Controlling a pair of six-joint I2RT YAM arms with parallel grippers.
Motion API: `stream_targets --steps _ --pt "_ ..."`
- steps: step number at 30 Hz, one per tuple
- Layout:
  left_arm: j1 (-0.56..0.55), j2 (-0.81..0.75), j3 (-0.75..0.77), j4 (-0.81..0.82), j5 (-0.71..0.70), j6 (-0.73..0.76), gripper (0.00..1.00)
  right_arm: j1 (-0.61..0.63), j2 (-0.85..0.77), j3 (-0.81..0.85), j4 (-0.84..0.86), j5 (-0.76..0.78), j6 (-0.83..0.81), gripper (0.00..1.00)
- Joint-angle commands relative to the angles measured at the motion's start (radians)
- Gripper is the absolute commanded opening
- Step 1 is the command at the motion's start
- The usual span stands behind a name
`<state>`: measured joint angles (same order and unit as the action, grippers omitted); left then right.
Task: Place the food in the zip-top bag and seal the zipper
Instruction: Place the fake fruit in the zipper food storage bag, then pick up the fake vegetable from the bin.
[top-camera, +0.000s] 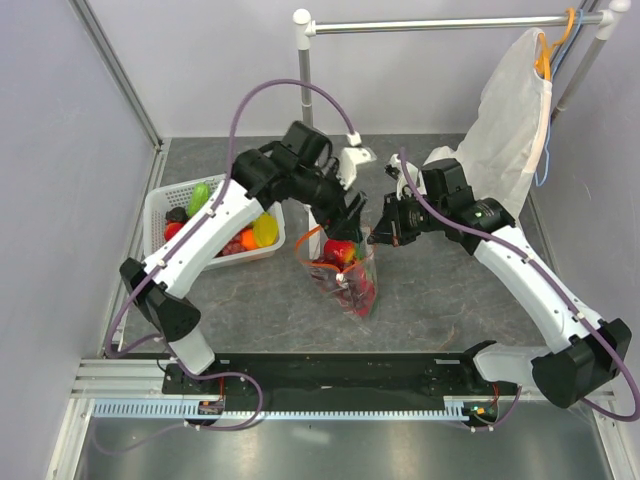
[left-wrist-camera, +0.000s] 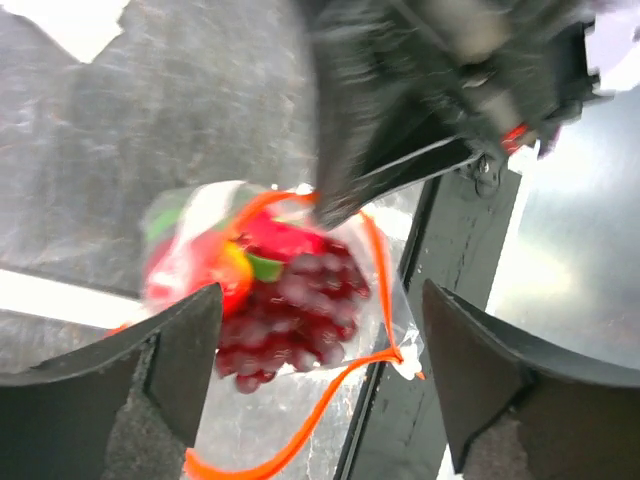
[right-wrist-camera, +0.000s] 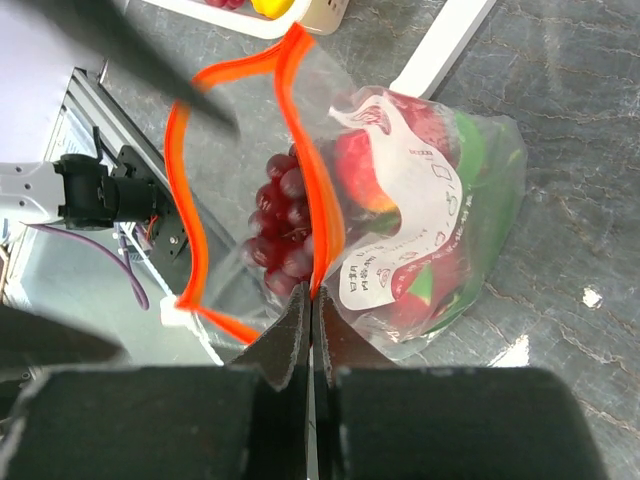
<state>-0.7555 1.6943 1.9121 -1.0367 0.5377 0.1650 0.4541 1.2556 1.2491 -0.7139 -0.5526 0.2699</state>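
The clear zip-top bag (top-camera: 350, 285) is held up by my right gripper over the middle of the table with its mouth open. It holds purple grapes (right-wrist-camera: 283, 225), red apples (top-camera: 340, 250) and green pieces. Its orange-red zipper (right-wrist-camera: 305, 170) gapes in a loop, with the white slider (left-wrist-camera: 408, 362) at one end. My right gripper (right-wrist-camera: 312, 300) is shut on one side of the zipper strip, next to the white label (right-wrist-camera: 400, 230). My left gripper (left-wrist-camera: 320, 370) is open and empty just above the bag's mouth. Its fingers (left-wrist-camera: 150, 370) stand wide apart, over the grapes (left-wrist-camera: 300, 320).
A white slotted basket (top-camera: 165, 200) at the left holds more toy food. A white garment cover (top-camera: 515, 110) hangs from the rack at the back right. The rack's pole (top-camera: 303, 70) and white foot (top-camera: 355, 157) stand behind the bag. A black rail (top-camera: 340, 375) runs along the near edge.
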Motion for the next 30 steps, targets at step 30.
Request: stream_targets --steps 30 --pt "0.926 0.086 -0.331 0.441 -0.409 0.077 0.8 0.001 -0.03 -0.011 0.005 0.014 -0.044 0.0"
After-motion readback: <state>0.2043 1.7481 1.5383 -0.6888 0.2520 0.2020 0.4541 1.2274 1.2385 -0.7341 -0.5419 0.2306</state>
